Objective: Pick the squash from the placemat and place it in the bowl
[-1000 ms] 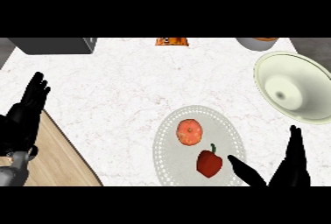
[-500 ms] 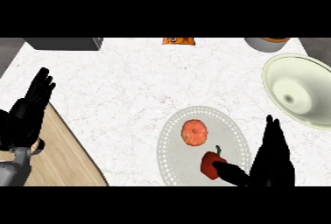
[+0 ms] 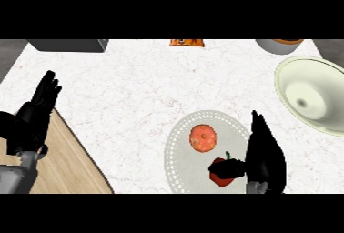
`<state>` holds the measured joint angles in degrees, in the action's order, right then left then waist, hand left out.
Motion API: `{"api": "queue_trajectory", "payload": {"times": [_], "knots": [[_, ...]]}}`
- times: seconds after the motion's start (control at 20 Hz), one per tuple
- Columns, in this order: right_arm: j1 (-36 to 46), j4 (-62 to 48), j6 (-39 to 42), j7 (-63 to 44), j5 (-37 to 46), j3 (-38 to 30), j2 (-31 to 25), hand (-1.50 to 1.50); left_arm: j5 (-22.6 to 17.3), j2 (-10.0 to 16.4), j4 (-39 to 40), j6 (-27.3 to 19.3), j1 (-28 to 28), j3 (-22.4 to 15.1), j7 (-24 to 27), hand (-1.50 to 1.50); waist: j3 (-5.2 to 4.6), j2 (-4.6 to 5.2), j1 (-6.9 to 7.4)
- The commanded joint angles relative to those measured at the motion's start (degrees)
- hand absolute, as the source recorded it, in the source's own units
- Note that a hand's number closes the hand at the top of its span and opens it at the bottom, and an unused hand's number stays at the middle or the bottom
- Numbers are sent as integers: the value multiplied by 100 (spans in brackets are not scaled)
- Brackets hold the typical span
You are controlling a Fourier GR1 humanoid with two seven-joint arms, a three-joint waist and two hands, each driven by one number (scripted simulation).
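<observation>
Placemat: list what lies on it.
An orange squash and a red pepper lie on the placemat. The right hand covers its right edge and part of the pepper.

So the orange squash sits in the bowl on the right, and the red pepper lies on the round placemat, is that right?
Not quite. The head view shows that the squash is not in the bowl: it lies on the placemat, beside the pepper. The bowl does stand at the right, and the pepper is on the placemat, as you said.
</observation>
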<state>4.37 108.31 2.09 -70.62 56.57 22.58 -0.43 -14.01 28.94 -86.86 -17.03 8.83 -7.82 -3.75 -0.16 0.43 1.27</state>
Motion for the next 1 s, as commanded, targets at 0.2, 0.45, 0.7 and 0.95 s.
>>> {"api": "queue_trajectory", "payload": {"times": [0.2,0.45,0.7,0.95], "knots": [[582,-979,472,-1459,-1135,-94,41,-150,-38,-9,52,63,144,131,-66,0,4,-18,-6],[975,-1455,520,-1460,-432,-16,41,-150,4,64,26,196,14,155,-67,0,5,-47,-31],[1069,-1697,505,-1461,-245,193,40,-150,178,-174,-43,-43,41,20,-264,0,10,-58,-88],[1457,-2213,261,-1461,-829,68,40,-150,248,-381,-35,-38,-171,-30,-1,0,11,-49,-43]]}}
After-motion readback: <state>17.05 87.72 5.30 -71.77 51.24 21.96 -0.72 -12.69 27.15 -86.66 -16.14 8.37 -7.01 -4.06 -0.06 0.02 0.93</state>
